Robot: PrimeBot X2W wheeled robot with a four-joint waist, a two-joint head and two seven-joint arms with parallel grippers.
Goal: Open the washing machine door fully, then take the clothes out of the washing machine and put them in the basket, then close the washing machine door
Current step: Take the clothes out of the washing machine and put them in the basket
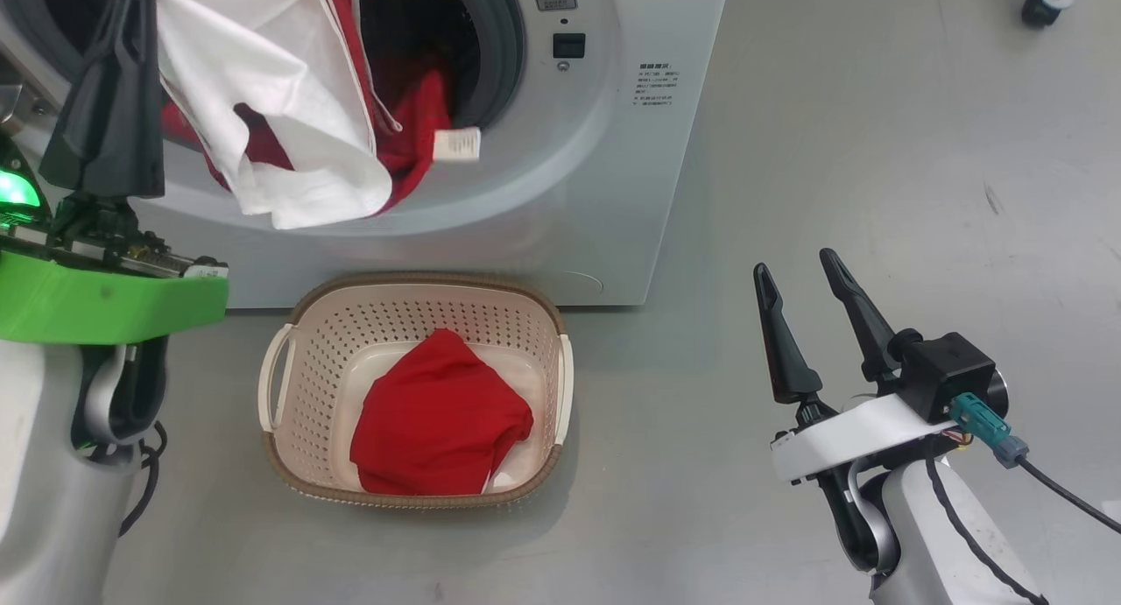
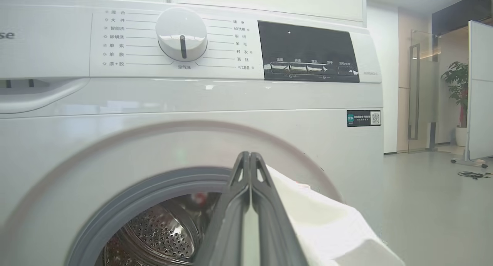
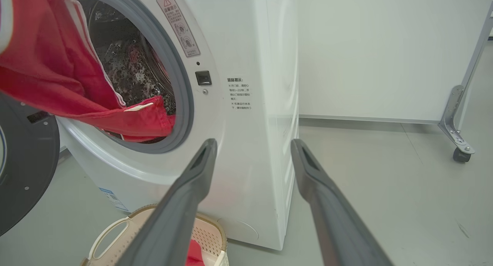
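My left claw [image 2: 249, 156] is pinched shut on the white-and-red garment [image 1: 280, 106]; the basket [image 1: 420, 283] sits below it, slightly rightward; right claw [image 1: 793, 262] gapes empty.

Setting: indoor lab or office test space. Indicators: bare grey floor [image 1: 876, 150] with a washing machine [image 2: 231, 96] standing free on it. At 3 o'clock in the left wrist view: glass door [image 2: 420, 92], potted plant [image 2: 458, 81], wheeled white partition [image 2: 479, 92], loose cables [image 2: 472, 174].
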